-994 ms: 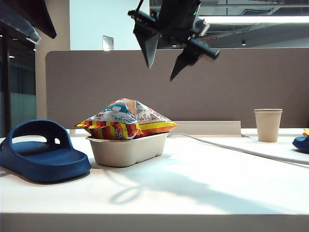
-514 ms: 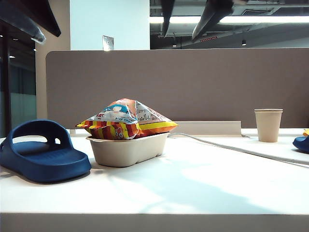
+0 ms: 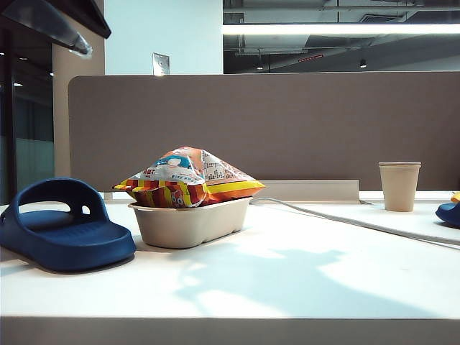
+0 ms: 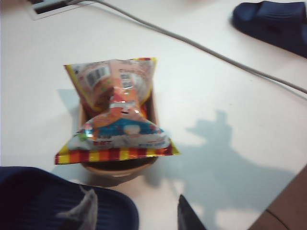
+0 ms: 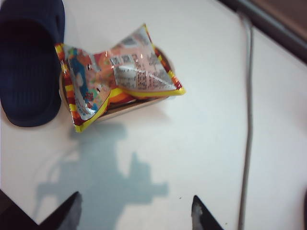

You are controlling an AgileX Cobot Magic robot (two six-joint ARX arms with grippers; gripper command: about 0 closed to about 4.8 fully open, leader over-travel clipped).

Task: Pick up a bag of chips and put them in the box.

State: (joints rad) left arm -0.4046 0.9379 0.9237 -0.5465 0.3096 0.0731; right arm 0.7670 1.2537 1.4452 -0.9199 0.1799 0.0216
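1. We see the white table [image 3: 302, 273] filling the exterior view, most of it bare. A grey cable [image 3: 359, 223] runs across it toward 3 o'clock.
2. Blue slipper [image 3: 61, 226] at 9 o'clock of the box, near it but apart. A second blue slipper [image 3: 449, 212] is cut off at the 3 o'clock edge, so we can't tell its shape.
3. The bag of chips [image 3: 188, 178] sits in the box [image 3: 190, 223] — it is too wide to fit, so it rests propped on the rim with its corners overhanging both long sides and its middle humped up. We judge the placing done.
4. The box stands left of centre on the table. From both wrist views the bag covers nearly all of it and only slivers of rim show, so its inside is hidden.
5. Paper cup [image 3: 399, 185] upright at 3 o'clock, well apart from the box.
6. Left gripper [image 4: 136, 213]: only two fingertips show in its wrist view, set apart with nothing between them — part open and empty, hanging above the slipper and box. In the exterior view a dark part with a pale tip shows at 10 o'clock, most of it cut off.
7. Right gripper [image 5: 135, 211]: two dark fingertips spread apart, empty, high over bare table near the box. It is absent from the exterior view; its shadow falls on the table.
8. Bag print is blurred in the left wrist view, so the text is unreadable.
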